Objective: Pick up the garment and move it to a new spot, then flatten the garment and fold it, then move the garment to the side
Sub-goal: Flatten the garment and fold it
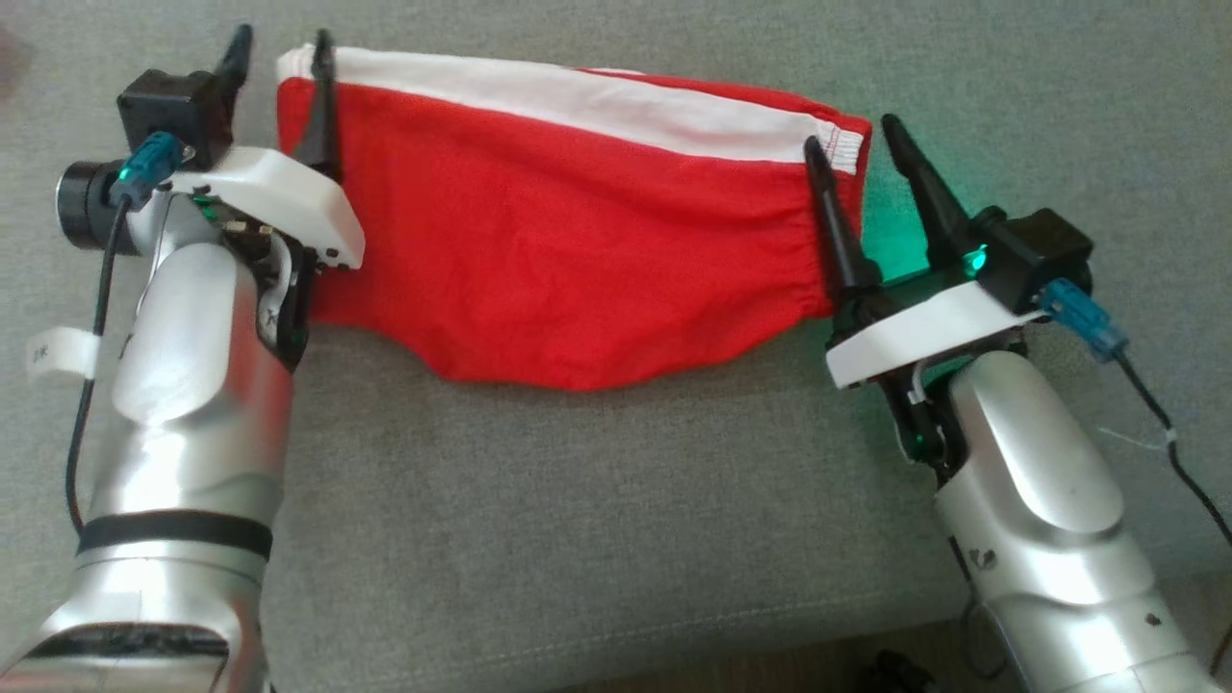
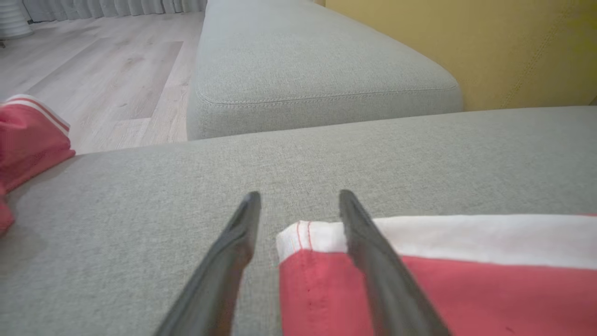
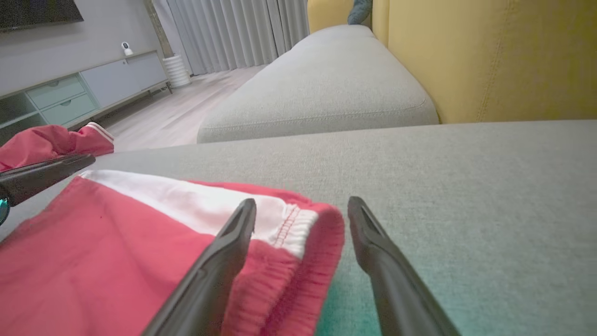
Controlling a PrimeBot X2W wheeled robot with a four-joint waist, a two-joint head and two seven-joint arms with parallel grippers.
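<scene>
garment (image 1: 568,260): long axis runs left tool (image 1: 281,38) to right tool (image 1: 854,133) | both tools released, each straddling an end corner

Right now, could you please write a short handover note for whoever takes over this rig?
Left gripper: open, straddling the garment's left corner, gripping nothing.
Right gripper: open, astride its right end, gripping nothing.
Garment: flat on the cushion, white band along the far edge.
Done: laid out and flattened, apparently.
Left: probably folding, then moving it aside.
</scene>
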